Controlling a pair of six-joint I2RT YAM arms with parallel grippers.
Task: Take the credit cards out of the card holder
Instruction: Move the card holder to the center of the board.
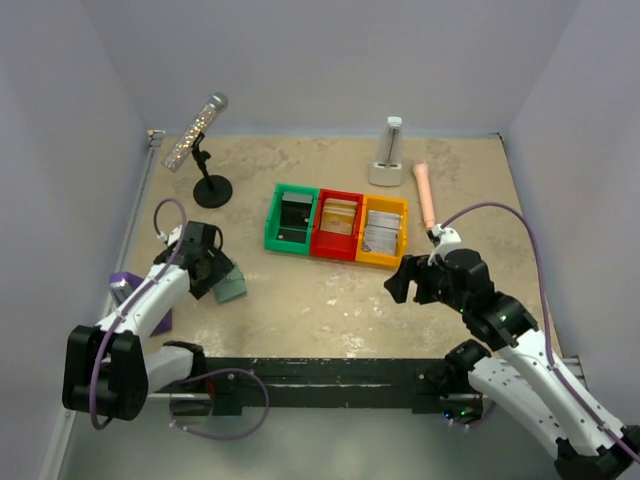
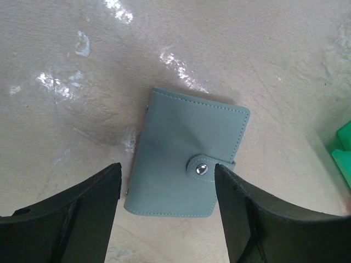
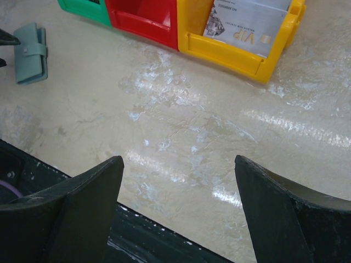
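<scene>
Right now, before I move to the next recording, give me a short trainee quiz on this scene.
1. True or false: the card holder is snapped shut.
2. Which is right by it: A the left end effector, B the right one?
3. What colour is the bin holding the VIP card?
Key: 1 true; 2 A; 3 yellow.

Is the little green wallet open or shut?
Shut. The card holder lies folded flat, its strap snapped down across the front. No cards show.
</scene>
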